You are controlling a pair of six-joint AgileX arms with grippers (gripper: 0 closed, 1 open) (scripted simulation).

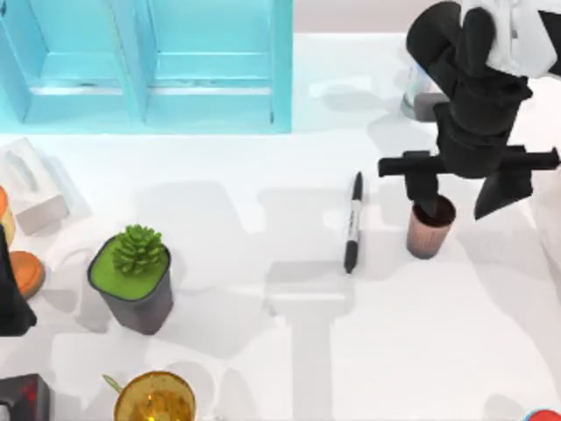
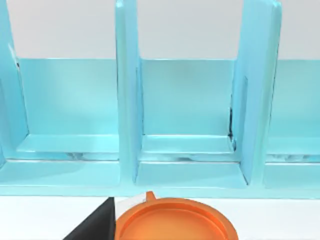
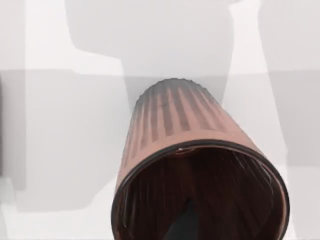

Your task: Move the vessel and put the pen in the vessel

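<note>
The vessel (image 1: 430, 226), a ribbed copper-brown tumbler, stands upright on the white surface (image 1: 368, 351) right of centre in the top view. The right pincer (image 1: 429, 206) hangs straight over it, one dark finger reaching down inside the rim; whether it is clenched on the wall or released I cannot tell. The pen (image 1: 352, 223) lies flat just left of the vessel, apart from it, black cap toward the far side and pale barrel in the middle. At the far left stands a turquoise rack (image 1: 149, 61). On the near left sit a dark grey plant pot (image 1: 133, 279) with a green succulent and, nearer still, a golden goblet (image 1: 154, 399). The left arm (image 1: 10, 294) is parked at the left edge beside an orange disc (image 1: 28, 272).

From the left wrist, the turquoise rack (image 2: 190, 125) shows its upright dividers, with the orange disc (image 2: 175, 222) in front of it.

From the right wrist, the vessel (image 3: 190, 150) is seen close, its dark inside open toward the camera, and a dark fingertip (image 3: 182, 225) shows within the rim.
</note>
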